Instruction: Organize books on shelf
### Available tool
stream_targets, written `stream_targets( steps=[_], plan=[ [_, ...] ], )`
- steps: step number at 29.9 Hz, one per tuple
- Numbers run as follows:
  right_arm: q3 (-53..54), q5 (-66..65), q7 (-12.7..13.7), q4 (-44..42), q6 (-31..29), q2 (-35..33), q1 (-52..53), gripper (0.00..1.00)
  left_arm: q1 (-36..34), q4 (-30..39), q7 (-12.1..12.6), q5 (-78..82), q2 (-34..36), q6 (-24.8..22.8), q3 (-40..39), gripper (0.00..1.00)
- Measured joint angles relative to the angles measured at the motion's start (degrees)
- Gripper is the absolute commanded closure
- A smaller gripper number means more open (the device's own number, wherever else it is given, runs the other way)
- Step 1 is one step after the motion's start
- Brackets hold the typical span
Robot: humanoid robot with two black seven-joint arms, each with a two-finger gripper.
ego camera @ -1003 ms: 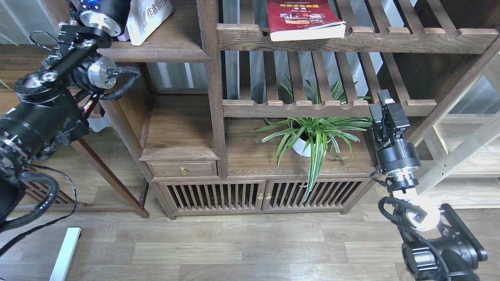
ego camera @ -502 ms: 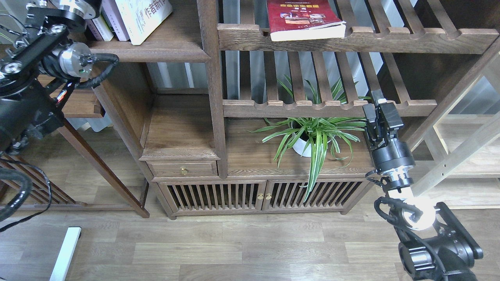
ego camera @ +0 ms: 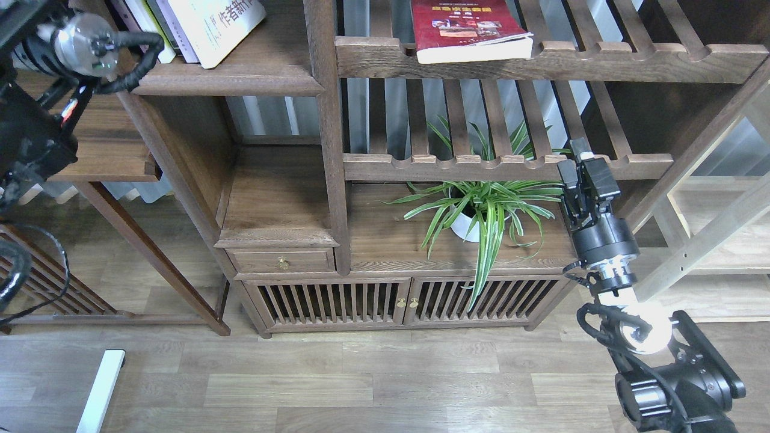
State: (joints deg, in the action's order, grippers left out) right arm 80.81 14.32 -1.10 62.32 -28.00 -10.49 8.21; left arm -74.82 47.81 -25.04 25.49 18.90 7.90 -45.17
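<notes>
The dark red book (ego camera: 469,27) lies flat on the upper slatted rack at about twelve o'clock, its page edge facing me and its long axis running away toward the back. It belongs on the solid plank shelf (ego camera: 228,81) at eleven o'clock, where the large white book (ego camera: 216,27) leans leftward against the slimmer spines (ego camera: 147,24) beside it.

My right gripper (ego camera: 582,171) hangs at three o'clock, just right of the spider plant (ego camera: 487,207); its fingers have nothing between them, though they are small and dark here, so I cannot tell for sure how far open they are. The red book sits up and to the left of it, well apart.

My left arm (ego camera: 36,120) enters at ten o'clock (its gripper is out of view), so by my judgement the right arm is the nearer one.
</notes>
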Motion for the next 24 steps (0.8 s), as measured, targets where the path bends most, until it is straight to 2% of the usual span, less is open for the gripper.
stream_targets(
  steps=[5,12,15,24],
  plan=[
    [0.3,0.1,0.0,0.0,0.0,-0.6,0.6,0.28,0.1,1.0,0.0,-0.9,-0.5,1.4,-1.2,0.64],
    [3.4,0.2,0.0,-0.7,0.0,-1.7,4.0,0.12,0.8,2.5,-0.1,-11.5,-3.9,11.2,-1.4,0.43],
    [5.4,0.2,0.0,-0.9,0.0,-2.5,4.8,0.12,0.9,2.6,0.0,-15.0,-5.0,14.6,-1.5,0.38],
    [6.4,2.2,0.2,0.5,0.0,-9.0,4.0,0.14,1.2,2.7,0.7,-27.6,-7.8,15.5,-1.7,0.11]
  ],
)
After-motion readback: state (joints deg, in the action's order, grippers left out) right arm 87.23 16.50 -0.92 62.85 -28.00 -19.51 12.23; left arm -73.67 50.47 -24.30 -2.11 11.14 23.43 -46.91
